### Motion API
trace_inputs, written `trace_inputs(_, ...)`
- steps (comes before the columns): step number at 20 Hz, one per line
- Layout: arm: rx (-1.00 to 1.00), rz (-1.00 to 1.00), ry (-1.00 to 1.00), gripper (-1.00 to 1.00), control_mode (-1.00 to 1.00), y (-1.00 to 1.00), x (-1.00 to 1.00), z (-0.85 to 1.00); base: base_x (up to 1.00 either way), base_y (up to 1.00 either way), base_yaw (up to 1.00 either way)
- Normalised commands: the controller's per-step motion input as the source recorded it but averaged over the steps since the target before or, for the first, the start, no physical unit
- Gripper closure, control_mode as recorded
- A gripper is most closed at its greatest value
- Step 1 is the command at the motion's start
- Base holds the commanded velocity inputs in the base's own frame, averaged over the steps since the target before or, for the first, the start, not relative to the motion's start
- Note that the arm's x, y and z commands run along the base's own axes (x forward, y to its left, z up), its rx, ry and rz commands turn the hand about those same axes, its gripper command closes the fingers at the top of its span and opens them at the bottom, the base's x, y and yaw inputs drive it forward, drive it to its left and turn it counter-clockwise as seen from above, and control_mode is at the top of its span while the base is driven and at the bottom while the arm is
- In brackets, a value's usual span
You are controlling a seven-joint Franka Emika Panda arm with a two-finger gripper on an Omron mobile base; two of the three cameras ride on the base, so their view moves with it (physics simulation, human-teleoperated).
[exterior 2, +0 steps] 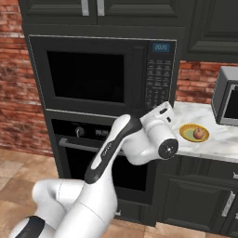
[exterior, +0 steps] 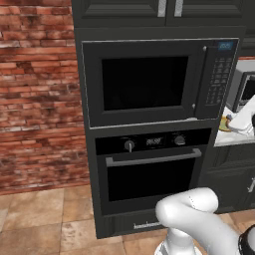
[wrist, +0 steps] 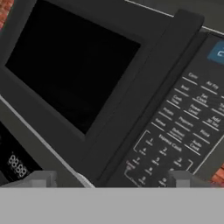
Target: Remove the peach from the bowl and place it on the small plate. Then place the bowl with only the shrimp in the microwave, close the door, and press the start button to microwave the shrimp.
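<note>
The built-in black microwave (exterior 2: 88, 76) has its door (exterior: 144, 82) shut, with the dark window (wrist: 74, 65) close in front of the hand camera. My gripper (wrist: 112, 181) is open with nothing between its fingers, and it points at the lower part of the keypad (wrist: 175, 131) without touching it. In the right base view my white hand (exterior 2: 160, 116) hangs just before the keypad's (exterior 2: 157, 79) bottom edge. The peach (exterior 2: 199, 133) lies on the small yellow plate (exterior 2: 187, 132) on the counter, to the right. The bowl and the shrimp are hidden. Some of the button labels are clear enough to read.
A black oven with a bar handle (exterior 2: 79, 146) sits under the microwave. To the right runs a marble counter (exterior 2: 218, 142) carrying a grey appliance (exterior 2: 228, 95). Dark cabinets hang above. A brick wall (exterior: 40, 99) stands at the left.
</note>
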Motion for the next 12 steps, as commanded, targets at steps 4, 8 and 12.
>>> trace_inputs(4,0.01,0.22,-0.12,-1.0,-1.0,0.0,0.3,-0.23,0.0,0.0,0.0)
trace_inputs(8,0.0,0.19,0.06,-1.0,-1.0,0.13,0.53,-0.31,0.0,0.0,0.0)
trace_inputs(12,0.0,0.04,0.04,-1.0,-1.0,0.01,0.32,-0.01,0.0,0.0,0.0)
